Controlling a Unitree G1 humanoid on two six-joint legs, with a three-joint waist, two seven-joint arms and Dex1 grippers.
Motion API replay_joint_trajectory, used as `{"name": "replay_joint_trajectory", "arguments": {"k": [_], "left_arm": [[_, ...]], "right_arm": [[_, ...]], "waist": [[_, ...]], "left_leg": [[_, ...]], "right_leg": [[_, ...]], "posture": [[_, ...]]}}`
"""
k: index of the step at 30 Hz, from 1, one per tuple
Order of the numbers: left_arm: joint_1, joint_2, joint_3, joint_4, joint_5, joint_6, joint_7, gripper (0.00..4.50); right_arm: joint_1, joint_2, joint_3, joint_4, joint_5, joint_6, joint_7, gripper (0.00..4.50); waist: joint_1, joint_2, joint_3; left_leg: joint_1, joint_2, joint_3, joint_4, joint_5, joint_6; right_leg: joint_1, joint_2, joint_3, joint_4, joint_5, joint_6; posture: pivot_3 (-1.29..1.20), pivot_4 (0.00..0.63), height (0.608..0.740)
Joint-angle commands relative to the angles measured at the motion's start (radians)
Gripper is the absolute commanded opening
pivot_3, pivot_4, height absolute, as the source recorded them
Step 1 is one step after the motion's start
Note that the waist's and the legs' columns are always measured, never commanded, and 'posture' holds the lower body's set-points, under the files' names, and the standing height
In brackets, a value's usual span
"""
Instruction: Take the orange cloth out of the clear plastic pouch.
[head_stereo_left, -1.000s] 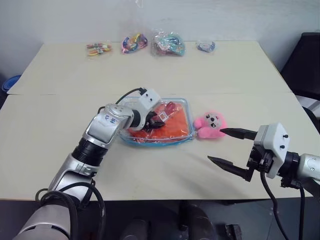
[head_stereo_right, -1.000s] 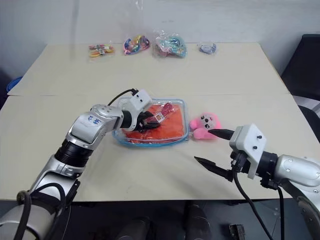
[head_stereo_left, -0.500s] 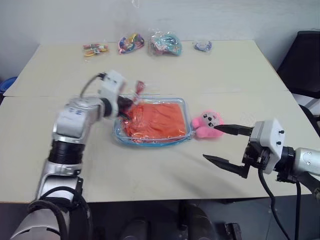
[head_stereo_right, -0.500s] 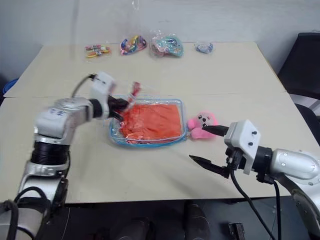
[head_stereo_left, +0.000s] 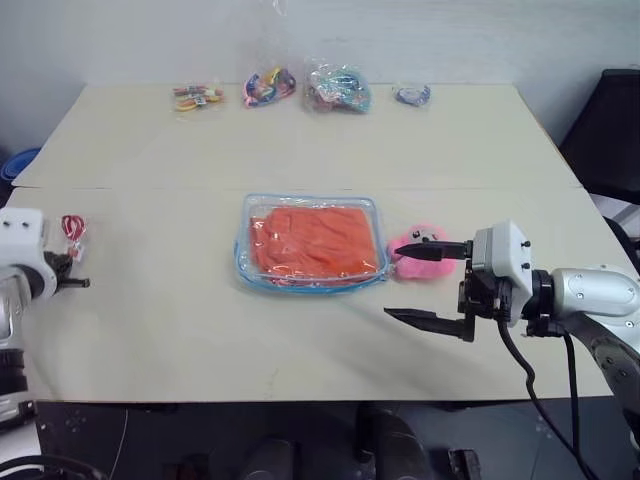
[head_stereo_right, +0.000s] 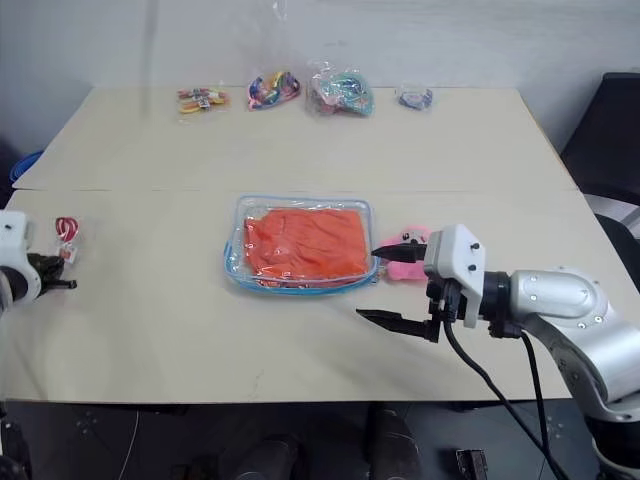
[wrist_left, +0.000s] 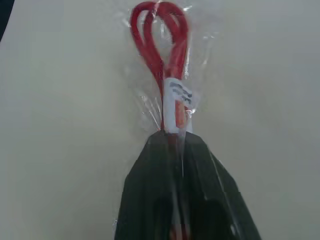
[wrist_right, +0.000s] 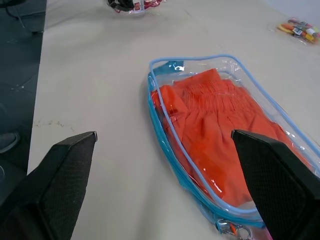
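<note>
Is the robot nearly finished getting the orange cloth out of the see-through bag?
Not yet. The cloth lies inside the pouch on the table. The left gripper, out at the table's left edge, pinches a small packet with a red cord. The right gripper waits open beside the pouch, in front of a pink toy. Pulling the cloth out is left.

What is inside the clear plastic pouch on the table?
The clear plastic pouch holds the orange cloth, folded and covering most of its inside. Whether anything lies underneath the cloth cannot be seen.
</note>
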Motion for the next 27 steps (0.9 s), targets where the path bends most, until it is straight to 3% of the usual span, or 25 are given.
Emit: {"name": "replay_joint_trajectory", "arguments": {"k": [1, 10, 13, 16, 19, 22, 27], "left_arm": [[0.055, -0.010, 0.068, -0.089, -0.016, -0.027, 0.013, 1.41], [0.066, 0.035, 0.169, -0.136, -0.081, -0.015, -0.039, 4.32], [0.031, 0.070, 0.214, -0.176, -0.180, 0.010, -0.143, 4.32], [0.023, 0.127, 0.218, -0.302, -0.338, -0.027, -0.380, 4.32], [0.050, 0.175, 0.121, -0.447, -0.427, -0.075, -0.570, 4.32], [0.005, 0.175, -0.025, -0.553, -0.487, -0.093, -0.660, 4.32], [-0.053, 0.167, -0.308, -0.616, -0.372, -0.288, -0.781, 4.32]], "right_arm": [[-0.028, 0.015, 0.009, 0.023, -0.009, -0.030, 0.024, 4.50], [-0.020, 0.015, -0.004, 0.048, -0.036, -0.044, 0.041, 4.50], [-0.004, 0.009, -0.025, 0.043, -0.037, -0.039, 0.037, 4.50], [0.025, 0.001, -0.055, 0.032, -0.036, -0.032, 0.028, 4.50], [0.060, -0.006, -0.075, 0.020, -0.050, -0.037, 0.018, 4.50], [0.086, -0.008, -0.099, 0.012, -0.060, -0.036, -0.002, 4.50], [0.127, -0.016, -0.081, 0.026, -0.178, -0.061, -0.069, 4.50]], "waist": [[-0.004, 0.000, 0.000], [-0.007, 0.000, 0.000], [-0.004, 0.000, 0.000], [-0.004, -0.002, 0.000], [-0.008, -0.001, 0.000], [-0.008, 0.002, 0.001], [-0.012, 0.002, 0.001]], "left_leg": [[0.000, 0.000, 0.000, 0.000, 0.000, 0.000], [0.001, 0.002, 0.000, -0.001, -0.001, -0.001], [0.000, 0.003, 0.000, 0.000, -0.001, -0.001], [-0.001, 0.006, 0.003, 0.000, -0.001, -0.002], [0.000, 0.007, 0.004, 0.000, -0.001, -0.002], [0.001, 0.007, 0.007, -0.001, -0.001, -0.003], [0.003, 0.006, 0.011, -0.001, -0.002, -0.004]], "right_leg": [[0.000, 0.000, 0.000, 0.000, 0.000, 0.000], [-0.001, 0.001, 0.000, 0.000, 0.000, 0.000], [-0.001, 0.001, -0.001, 0.000, 0.000, 0.000], [-0.001, 0.001, -0.002, 0.000, 0.000, 0.000], [-0.001, 0.000, -0.002, -0.001, 0.000, -0.001], [-0.001, 0.001, -0.001, -0.001, -0.001, -0.001], [0.000, 0.005, 0.001, 0.000, -0.001, -0.003]], "posture": [[0.00, 0.150, 0.740], [0.00, 0.150, 0.740], [0.00, 0.150, 0.740], [0.00, 0.150, 0.740], [0.00, 0.150, 0.740], [0.00, 0.150, 0.740], [0.00, 0.150, 0.740]]}}
